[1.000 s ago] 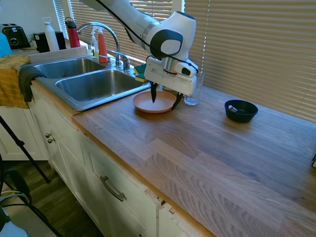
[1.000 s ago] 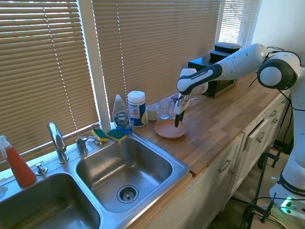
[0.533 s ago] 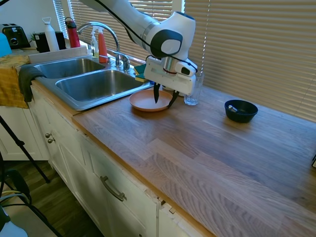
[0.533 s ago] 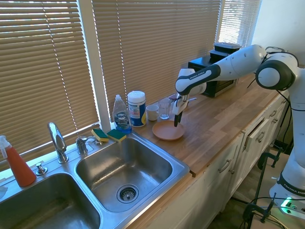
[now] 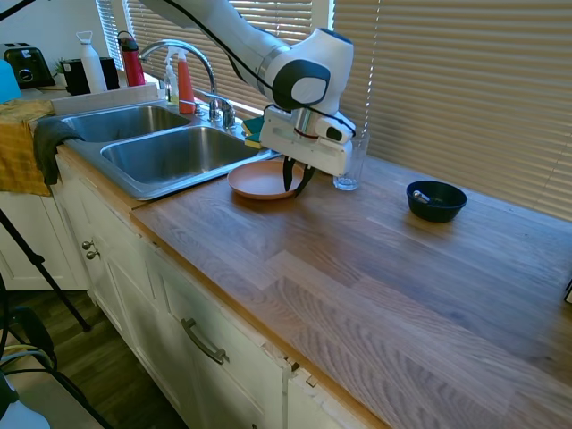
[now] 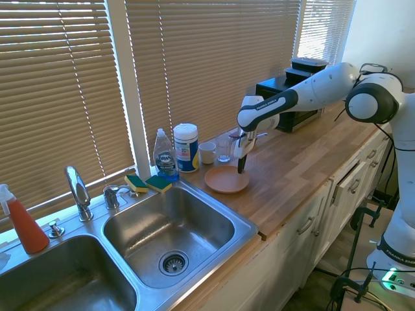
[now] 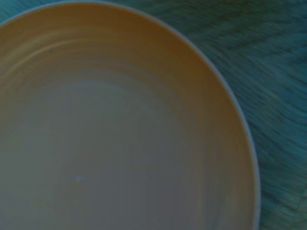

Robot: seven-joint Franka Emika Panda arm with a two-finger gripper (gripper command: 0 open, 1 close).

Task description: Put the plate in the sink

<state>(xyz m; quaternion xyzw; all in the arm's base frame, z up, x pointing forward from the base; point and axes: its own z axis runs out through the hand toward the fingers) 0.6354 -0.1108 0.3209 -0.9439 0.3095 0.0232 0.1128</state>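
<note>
A: Fingers on the gripper point(image 5: 297, 181) point straight down at the plate point(image 5: 259, 180), closed in on its near-side rim. From the second exterior view they look pinched on that edge, one dark finger point(image 6: 242, 161) inside the dish.

B: So is the plate gripped or only pushed?

A: My reading is gripped at the rim, though the gap is small and partly hidden. The plate sits flat on the tabletop point(image 5: 375, 268), just beside the sink point(image 5: 170, 152), near the corner of the closer basin.

B: How should this step go?

A: Judging from the layout, the plate has to cross the steel lip into the near basin. A thin rim hold lets a wide dish swing, so I would lift only enough to clear the lip, keep it level, carry it over the basin and lower it before letting go. The drinking glass point(image 5: 348, 165) stands just behind the wrist, so the sweep should go toward the sink, away from it.

B: Give me a count.

A: One plate, one sink with two basins, one faucet point(image 6: 78, 190). One dark blue bowl point(image 5: 436, 200) well apart on the wood. Two sponges point(image 6: 148, 183), one dish soap bottle point(image 6: 165, 157), one white canister point(image 6: 186, 148), one orange spray bottle point(image 6: 24, 223). By the blinds I count one small white cup point(image 6: 207, 153) and that glass.
</note>
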